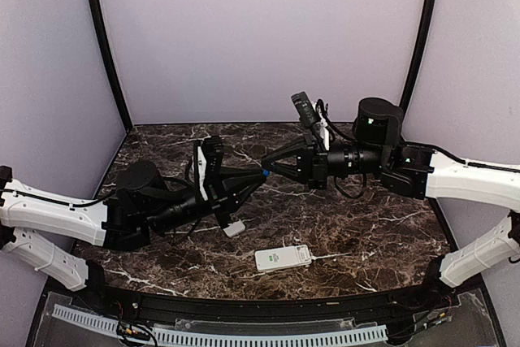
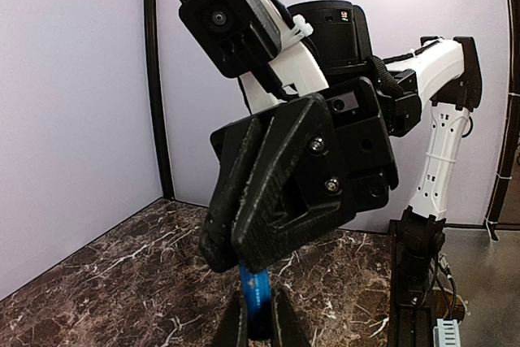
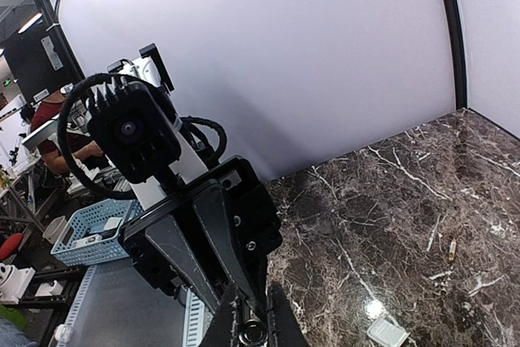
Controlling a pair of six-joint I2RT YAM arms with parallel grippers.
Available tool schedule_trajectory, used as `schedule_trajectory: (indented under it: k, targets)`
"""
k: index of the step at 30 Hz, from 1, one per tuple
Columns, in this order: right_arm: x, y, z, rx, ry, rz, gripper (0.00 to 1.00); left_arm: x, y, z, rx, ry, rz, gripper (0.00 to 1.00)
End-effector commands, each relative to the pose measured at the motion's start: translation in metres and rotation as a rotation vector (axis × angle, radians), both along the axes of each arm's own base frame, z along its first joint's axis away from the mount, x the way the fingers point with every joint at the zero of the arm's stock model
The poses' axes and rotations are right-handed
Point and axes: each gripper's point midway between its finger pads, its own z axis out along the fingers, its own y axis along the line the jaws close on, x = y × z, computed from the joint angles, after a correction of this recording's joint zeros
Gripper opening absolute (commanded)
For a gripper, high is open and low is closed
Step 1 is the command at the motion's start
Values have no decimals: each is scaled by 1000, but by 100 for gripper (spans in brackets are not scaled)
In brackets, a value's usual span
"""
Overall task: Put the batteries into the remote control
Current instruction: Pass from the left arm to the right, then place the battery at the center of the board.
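A blue battery (image 1: 266, 173) hangs in the air above the middle of the table, held at both ends. My left gripper (image 1: 261, 175) is shut on one end and my right gripper (image 1: 270, 171) is shut on the other, the two meeting tip to tip. In the left wrist view the battery (image 2: 254, 284) stands between my left gripper's (image 2: 257, 297) fingers and runs up into the right gripper (image 2: 242, 259). The right wrist view shows its metal end cap (image 3: 253, 335) between my right gripper's (image 3: 253, 290) fingers. The white remote control (image 1: 283, 258) lies flat near the front edge, well below both grippers.
A small loose white cover piece (image 1: 234, 228) lies on the dark marble table (image 1: 366, 225) left of the remote, under the left arm; it also shows in the right wrist view (image 3: 387, 332). White walls close in the back and sides.
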Motion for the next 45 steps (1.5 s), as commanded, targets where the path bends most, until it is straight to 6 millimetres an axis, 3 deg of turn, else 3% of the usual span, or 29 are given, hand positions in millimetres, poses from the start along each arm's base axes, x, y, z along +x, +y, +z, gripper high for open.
schedule_trajectory:
  k: [1,5,7,10,12,18,21,23,26,28,31,34,45]
  targets:
    - [-13,8,9,12,20,72,0,-1,-2,16,-42,-23,-8,2]
    - [-11,10,8,0,27,66,0,0,-2,13,-37,-17,-1,3]
    - [-10,9,7,-8,29,56,0,1,-2,9,-21,-9,3,9]
    - [-9,7,6,-19,36,38,0,1,-1,4,0,-5,4,38]
    - [-7,4,7,-27,38,19,0,1,0,1,12,-1,6,50]
    - [7,-5,1,-99,60,-77,0,1,2,-5,44,7,9,73]
    - [27,-22,-24,-251,126,-203,0,4,7,-10,82,19,34,83]
    - [44,-44,-52,-387,205,-303,0,9,14,-13,110,23,80,85]
    - [68,-96,-115,-659,364,-484,0,16,25,-23,183,31,141,87]
    - [68,-126,-154,-826,449,-547,0,22,32,-26,222,31,187,87]
    - [59,-154,-198,-1011,547,-574,0,27,41,-31,257,33,236,88]
    - [53,-168,-228,-1122,596,-586,0,29,46,-37,287,40,258,89]
    - [57,-185,-315,-1353,691,-580,0,32,51,-47,339,56,281,89]
